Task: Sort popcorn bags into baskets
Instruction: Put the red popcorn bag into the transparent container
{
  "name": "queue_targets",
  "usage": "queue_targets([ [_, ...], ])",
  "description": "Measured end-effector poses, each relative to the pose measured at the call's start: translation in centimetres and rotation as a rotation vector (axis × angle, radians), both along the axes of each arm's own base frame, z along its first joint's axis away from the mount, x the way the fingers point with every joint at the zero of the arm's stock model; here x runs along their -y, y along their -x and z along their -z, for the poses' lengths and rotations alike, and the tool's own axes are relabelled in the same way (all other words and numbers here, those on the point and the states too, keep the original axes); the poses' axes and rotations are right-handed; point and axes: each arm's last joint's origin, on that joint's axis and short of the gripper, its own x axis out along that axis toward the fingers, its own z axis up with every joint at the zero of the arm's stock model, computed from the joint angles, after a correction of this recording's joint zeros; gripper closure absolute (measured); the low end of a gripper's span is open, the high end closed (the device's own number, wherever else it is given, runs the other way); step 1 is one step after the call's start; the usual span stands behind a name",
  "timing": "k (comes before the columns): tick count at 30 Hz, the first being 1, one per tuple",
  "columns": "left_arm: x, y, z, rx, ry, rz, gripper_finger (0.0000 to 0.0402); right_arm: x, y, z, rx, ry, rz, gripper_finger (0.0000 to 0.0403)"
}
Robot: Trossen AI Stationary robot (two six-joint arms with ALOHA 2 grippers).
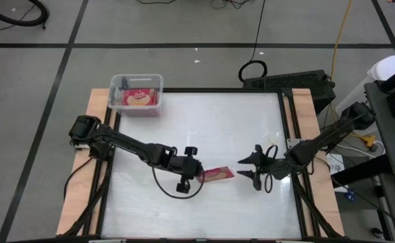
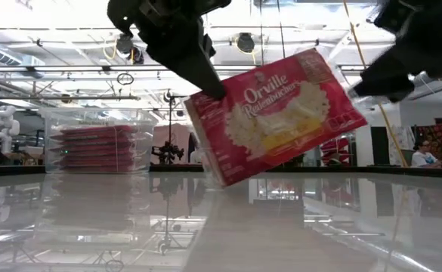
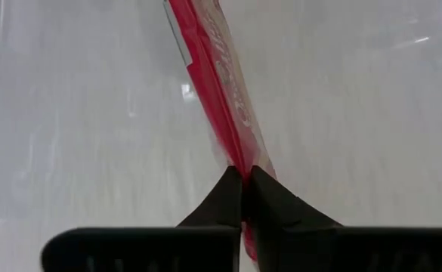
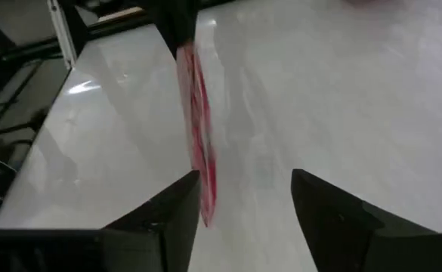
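Note:
A red popcorn bag (image 2: 281, 113) with the yellow popcorn picture hangs over the middle of the table, with my left gripper (image 1: 198, 174) shut on its left end. It shows edge-on in the left wrist view as a red strip (image 3: 221, 75) and in the right wrist view (image 4: 198, 128). My right gripper (image 1: 246, 169) stands open at the bag's right end, its fingers (image 4: 175, 215) to either side of that end. The clear basket (image 1: 114, 84) at the far left corner holds several red bags stacked flat (image 2: 92, 147). My left gripper pinches the bag's upper left corner (image 2: 209, 97) between its two shut fingers (image 3: 228, 193). The fingers come slanting down from the table's left. The bag stands on edge, picture face toward the near side, tilted with its right end higher, clear of the table. Of my right gripper, I cannot tell whether a finger touches the bag's right end (image 4: 204, 204).
The white tabletop (image 1: 204, 128) lies bare between the arms and the basket. A black frame (image 1: 283, 121) borders it, with wooden strips along both sides. Cables and a black box (image 1: 292, 82) lie beyond the far right corner.

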Motion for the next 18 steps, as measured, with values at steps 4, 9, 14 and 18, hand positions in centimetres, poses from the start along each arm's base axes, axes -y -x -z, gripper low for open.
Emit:
queue_targets([
  [4,0.1,0.2,0.2,-0.027,0.008,-0.024,0.0386,0.4,0.6,2.3,0.084,-0.018,-0.016,0.0182],
  [9,0.1,0.0,0.0,0.002,0.003,-0.039,0.0391,0.7,0.5,4.0,0.117,0.019,0.005,0.0165],
  [14,0.0,0.0,0.0,0.007,0.010,-0.055,0.0387,-0.3,-1.4,4.3,0.125,0.066,-0.010,0.0163],
  [18,0.1,0.0,0.0,0.008,0.006,-0.055,0.0386,-0.9,-3.0,4.7,0.106,0.093,-0.007,0.0165],
])
